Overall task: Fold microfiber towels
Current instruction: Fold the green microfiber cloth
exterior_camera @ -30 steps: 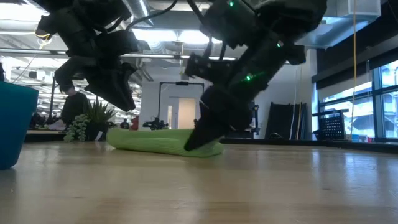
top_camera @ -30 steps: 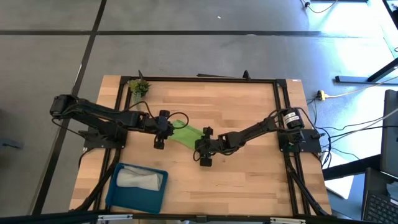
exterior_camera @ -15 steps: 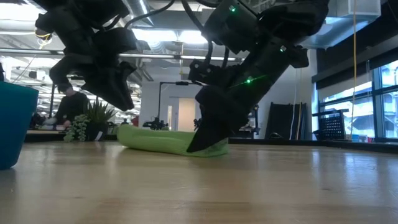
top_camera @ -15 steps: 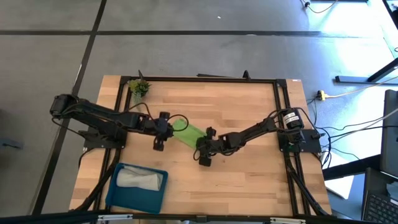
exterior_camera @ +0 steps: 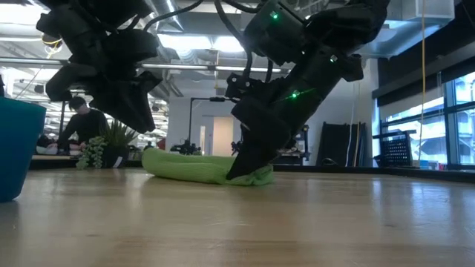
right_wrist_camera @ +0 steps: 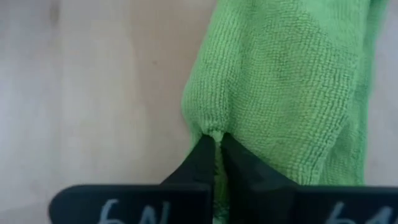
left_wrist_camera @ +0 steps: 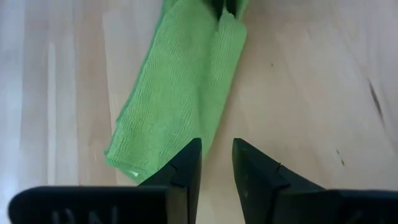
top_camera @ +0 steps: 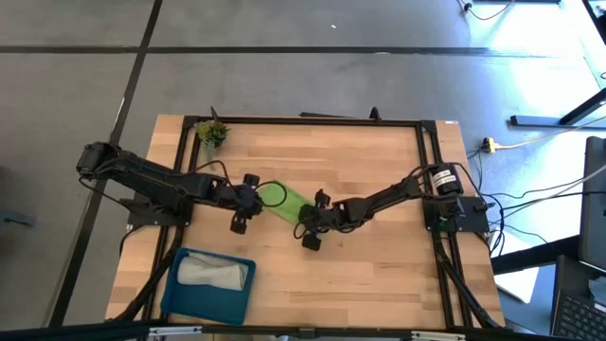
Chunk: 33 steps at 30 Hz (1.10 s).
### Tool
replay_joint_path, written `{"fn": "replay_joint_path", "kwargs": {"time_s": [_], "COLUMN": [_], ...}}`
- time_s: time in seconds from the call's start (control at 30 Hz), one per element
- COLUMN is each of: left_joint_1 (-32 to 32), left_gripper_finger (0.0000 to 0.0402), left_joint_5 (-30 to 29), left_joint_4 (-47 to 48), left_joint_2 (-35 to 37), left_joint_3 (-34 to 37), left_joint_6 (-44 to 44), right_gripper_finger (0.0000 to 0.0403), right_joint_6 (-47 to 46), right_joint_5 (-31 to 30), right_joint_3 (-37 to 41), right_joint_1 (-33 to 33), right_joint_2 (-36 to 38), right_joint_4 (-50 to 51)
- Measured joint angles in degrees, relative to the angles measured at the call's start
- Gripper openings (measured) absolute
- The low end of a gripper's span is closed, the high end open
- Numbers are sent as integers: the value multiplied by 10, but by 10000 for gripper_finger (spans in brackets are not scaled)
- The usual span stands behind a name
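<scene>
right gripper pinches green towel | left gripper apparently empty

No legible text, only cut-off finger markings

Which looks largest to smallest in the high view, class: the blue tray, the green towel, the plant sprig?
1. Blue tray, clearly the largest.
2. Green towel, a folded strip partly hidden by the grippers.
3. Plant sprig, a little smaller than the towel's visible part; those two are close.
</scene>
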<state>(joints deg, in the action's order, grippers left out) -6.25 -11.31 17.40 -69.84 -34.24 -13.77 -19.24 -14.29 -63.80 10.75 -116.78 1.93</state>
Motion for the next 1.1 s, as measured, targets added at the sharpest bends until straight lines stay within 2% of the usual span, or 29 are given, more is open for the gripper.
{"fn": "replay_joint_path", "kwargs": {"time_s": [0.17,0.33,0.43,0.53,0.83,1.1], "left_joint_1": [-6,-6,-6,-6,-41,-69], "left_gripper_finger": [80,80,80,80,80,80], "left_joint_5": [1,0,0,1,32,3], "left_joint_4": [-4,-11,-11,-12,-13,-36], "left_joint_2": [-17,-60,-75,-78,-78,-78], "left_joint_3": [0,0,0,0,0,0], "left_joint_6": [-55,-63,-63,-64,-69,-76], "right_gripper_finger": [9,9,9,9,11,11], "right_joint_6": [-1,0,-3,-16,-48,-67], "right_joint_5": [52,68,115,170,261,295], "right_joint_3": [0,1,1,2,3,3], "right_joint_1": [-8,-10,-16,-21,-52,-76], "right_joint_2": [0,4,12,14,13,13], "right_joint_4": [-13,-16,-18,-25,-57,-83]}}
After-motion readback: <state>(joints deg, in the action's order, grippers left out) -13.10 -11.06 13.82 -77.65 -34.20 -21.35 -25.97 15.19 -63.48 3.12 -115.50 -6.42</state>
